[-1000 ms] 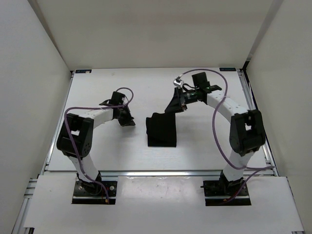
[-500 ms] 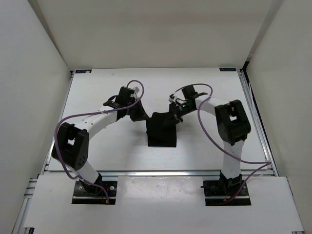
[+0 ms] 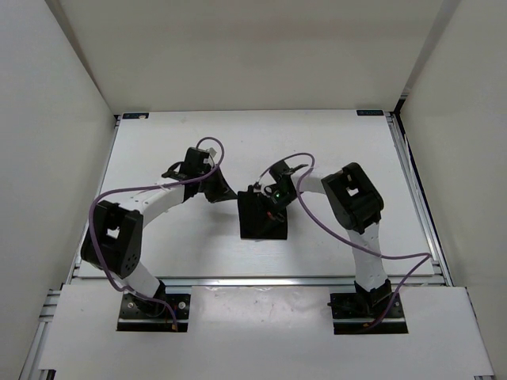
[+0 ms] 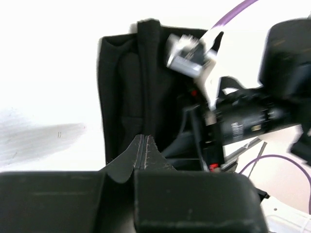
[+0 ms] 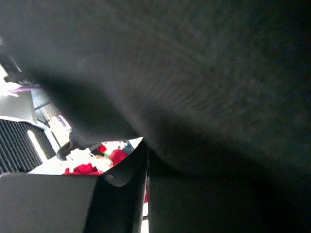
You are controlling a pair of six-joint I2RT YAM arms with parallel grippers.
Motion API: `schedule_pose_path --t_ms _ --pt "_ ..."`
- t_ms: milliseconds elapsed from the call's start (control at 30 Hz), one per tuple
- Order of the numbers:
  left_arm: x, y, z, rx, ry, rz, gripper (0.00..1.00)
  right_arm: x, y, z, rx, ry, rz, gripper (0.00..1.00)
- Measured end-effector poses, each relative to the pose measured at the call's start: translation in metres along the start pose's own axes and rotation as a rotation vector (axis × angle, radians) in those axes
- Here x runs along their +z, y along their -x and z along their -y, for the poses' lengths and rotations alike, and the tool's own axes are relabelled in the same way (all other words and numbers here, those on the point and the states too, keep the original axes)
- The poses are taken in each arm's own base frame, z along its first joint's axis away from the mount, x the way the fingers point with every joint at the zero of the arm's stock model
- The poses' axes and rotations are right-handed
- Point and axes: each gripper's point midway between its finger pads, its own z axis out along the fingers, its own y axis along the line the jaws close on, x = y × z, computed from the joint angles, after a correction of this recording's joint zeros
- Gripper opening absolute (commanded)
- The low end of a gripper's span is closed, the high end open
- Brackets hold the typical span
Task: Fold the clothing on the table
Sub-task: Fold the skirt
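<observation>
The clothing (image 3: 261,226) lies folded in the middle of the tabletop (image 3: 158,150) as a compact, almost square block. Its sides run roughly parallel to the tabletop's edges. Its far edge is hidden under the right arm, so no long axis can be told. The left tool (image 4: 145,141) sits just beside the far-left corner, jaws pressed together, tips pointing at the fabric. The right tool (image 5: 145,150) reaches across to the near edge, clamped narrow on a fold of the black cloth.

Black clothing (image 3: 258,226) on white table (image 3: 341,142)
</observation>
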Motion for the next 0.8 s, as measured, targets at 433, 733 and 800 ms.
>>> schedule_pose_path --t_ms 433,733,800 --pt "-0.018 -0.02 0.048 0.001 -0.166 -0.017 0.0 -0.025 -0.014 0.016 0.023 -0.081 0.049 0.0" --pt "-0.011 -0.053 0.072 0.032 -0.241 -0.095 0.0 -0.185 0.052 -0.037 -0.069 -0.133 0.613 0.0" --pt "-0.004 -0.06 0.064 0.036 -0.22 -0.112 0.0 -0.215 0.053 -0.041 -0.072 -0.125 0.708 0.0"
